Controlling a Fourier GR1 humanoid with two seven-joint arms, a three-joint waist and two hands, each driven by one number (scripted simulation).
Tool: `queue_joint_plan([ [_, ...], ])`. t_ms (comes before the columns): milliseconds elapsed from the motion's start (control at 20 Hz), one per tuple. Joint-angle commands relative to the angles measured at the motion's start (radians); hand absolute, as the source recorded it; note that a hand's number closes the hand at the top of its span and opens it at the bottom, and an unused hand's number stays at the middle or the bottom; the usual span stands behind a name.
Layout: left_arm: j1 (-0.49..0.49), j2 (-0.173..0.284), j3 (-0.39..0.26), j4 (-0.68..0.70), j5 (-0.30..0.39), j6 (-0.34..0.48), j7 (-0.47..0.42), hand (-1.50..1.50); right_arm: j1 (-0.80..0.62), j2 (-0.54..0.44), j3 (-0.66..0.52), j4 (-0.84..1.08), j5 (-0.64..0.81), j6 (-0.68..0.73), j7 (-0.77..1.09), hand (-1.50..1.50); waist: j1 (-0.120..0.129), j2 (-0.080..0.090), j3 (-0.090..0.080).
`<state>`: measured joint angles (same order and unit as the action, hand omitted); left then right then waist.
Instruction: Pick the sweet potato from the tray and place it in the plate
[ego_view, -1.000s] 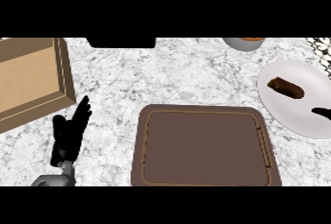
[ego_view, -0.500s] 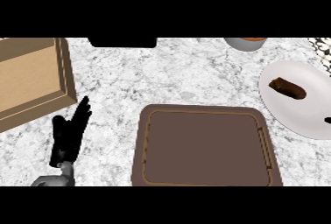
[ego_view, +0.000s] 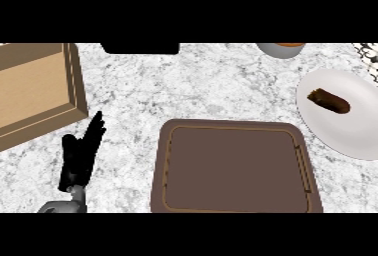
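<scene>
Withdrawal of the right hand was the only change; it had left the view. Sweet potato (ego_view: 329, 100) lay on the plate (ego_view: 347, 135), tray (ego_view: 235, 172) bare. Risk: the potato could roll if the plate were bumped. Left hand (ego_view: 79, 157) rested open, fingers straight, holding nothing.

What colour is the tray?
Dark brown tray, with a thin lighter line inside its rim; head view.

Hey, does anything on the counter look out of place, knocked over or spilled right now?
Nothing stands out. The sweet potato lies on the white plate, the brown tray sits flat with nothing on it, and nothing looks spilled. The left hand rests open at the lower left; the right hand is not in view.
</scene>
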<state>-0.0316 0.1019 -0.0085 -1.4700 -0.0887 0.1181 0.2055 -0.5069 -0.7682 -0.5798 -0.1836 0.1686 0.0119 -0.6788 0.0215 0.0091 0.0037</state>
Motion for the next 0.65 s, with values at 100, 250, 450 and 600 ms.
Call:
queue_joint_plan([
  [100, -0.004, -0.021, -0.011, 0.020, -0.011, 0.008, -0.019, 0.00, 0.022, -0.042, -0.029, 0.030, -0.023, -0.056, 0.003, -1.50, 0.006, 0.003, 0.001],
  [250, 0.003, 0.008, -0.002, -0.032, 0.009, -0.028, 0.029, 0.00, 0.020, -0.030, -0.029, 0.031, -0.030, -0.081, 0.012, -1.50, 0.008, 0.001, 0.001],
  [450, 0.014, 0.013, 0.009, -0.060, 0.010, -0.021, 0.036, 0.00, 0.008, -0.041, -0.026, 0.038, -0.028, -0.081, 0.032, -1.50, 0.018, 0.003, 0.002],
  [600, 0.050, 0.051, 0.031, -0.071, 0.035, -0.065, 0.014, 0.00, 0.050, -0.067, -0.022, 0.040, -0.024, -0.068, 0.014, -1.50, 0.015, 0.002, 0.002],
])
